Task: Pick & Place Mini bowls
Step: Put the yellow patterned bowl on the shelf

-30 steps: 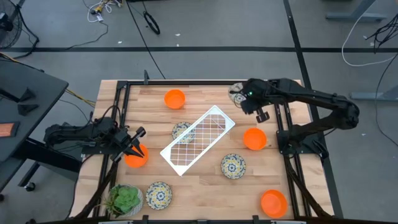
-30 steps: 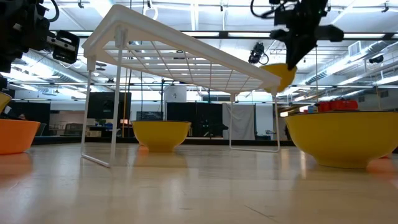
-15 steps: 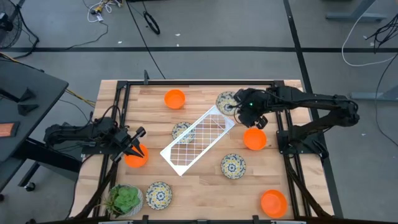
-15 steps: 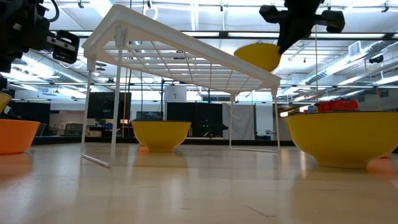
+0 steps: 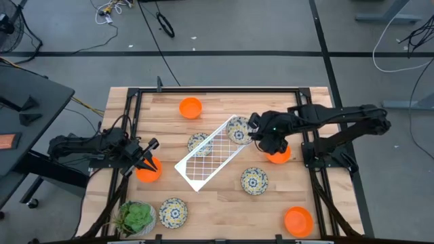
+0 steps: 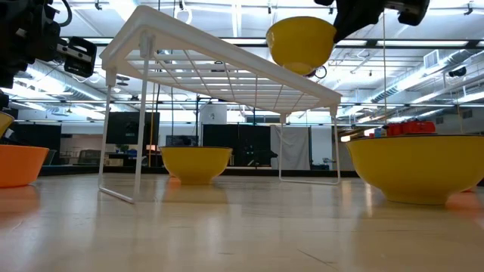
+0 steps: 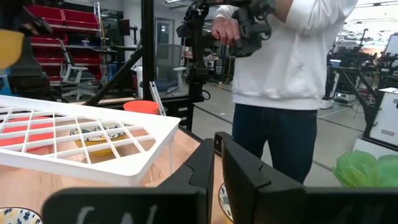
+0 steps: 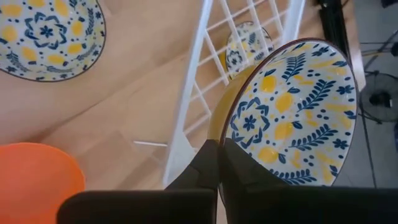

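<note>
The right gripper (image 5: 261, 135) was clamped on the rim of a floral bowl (image 5: 238, 129), holding it in the air over the far right end of the white rack (image 5: 203, 159); from table height the bowl's (image 6: 301, 44) yellow underside hung just above the rack's (image 6: 219, 64) top, not touching it. The right wrist view showed the bowl's (image 8: 292, 112) patterned inside with the dark fingers (image 8: 211, 165) pinched together on its edge. A second floral bowl (image 5: 197, 142) sat on the table under the rack. Two more floral bowls (image 5: 253, 180) (image 5: 173, 211) stood nearer the front, beside a potted plant (image 5: 137, 217). Orange bowls sat at the back (image 5: 190, 107), under the right arm (image 5: 277, 156), and at the front right corner (image 5: 298, 220). The left gripper (image 5: 146, 157) was at the table's left edge, its fingers closed and empty above another orange bowl (image 5: 148, 172). Beyond the table a person (image 7: 286, 74) in a white top stood.
</note>
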`<state>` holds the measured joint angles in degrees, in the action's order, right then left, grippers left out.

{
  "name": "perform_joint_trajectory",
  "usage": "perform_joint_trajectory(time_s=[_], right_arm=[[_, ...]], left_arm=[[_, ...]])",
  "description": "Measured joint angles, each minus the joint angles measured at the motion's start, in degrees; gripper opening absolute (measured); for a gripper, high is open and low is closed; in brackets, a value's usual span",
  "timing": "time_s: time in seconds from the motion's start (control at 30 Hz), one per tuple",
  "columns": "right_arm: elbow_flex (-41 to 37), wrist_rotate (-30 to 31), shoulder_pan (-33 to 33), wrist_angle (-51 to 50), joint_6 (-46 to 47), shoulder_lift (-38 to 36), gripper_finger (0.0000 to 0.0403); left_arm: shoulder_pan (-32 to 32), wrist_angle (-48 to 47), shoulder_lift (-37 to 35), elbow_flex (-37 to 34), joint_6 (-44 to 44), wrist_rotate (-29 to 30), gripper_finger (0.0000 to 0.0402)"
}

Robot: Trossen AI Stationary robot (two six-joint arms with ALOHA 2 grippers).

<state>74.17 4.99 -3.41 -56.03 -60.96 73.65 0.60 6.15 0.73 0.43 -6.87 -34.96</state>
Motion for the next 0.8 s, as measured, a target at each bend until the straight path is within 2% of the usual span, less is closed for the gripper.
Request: perform_joint_trajectory(time_s=[0.8], right_arm=[[0.0, 1.72, -0.01, 2.33, -1.02, 7.17, 0.0]], left_arm=[[0.01, -0.03, -0.01, 0.0, 0.0, 0.22, 0.0037]])
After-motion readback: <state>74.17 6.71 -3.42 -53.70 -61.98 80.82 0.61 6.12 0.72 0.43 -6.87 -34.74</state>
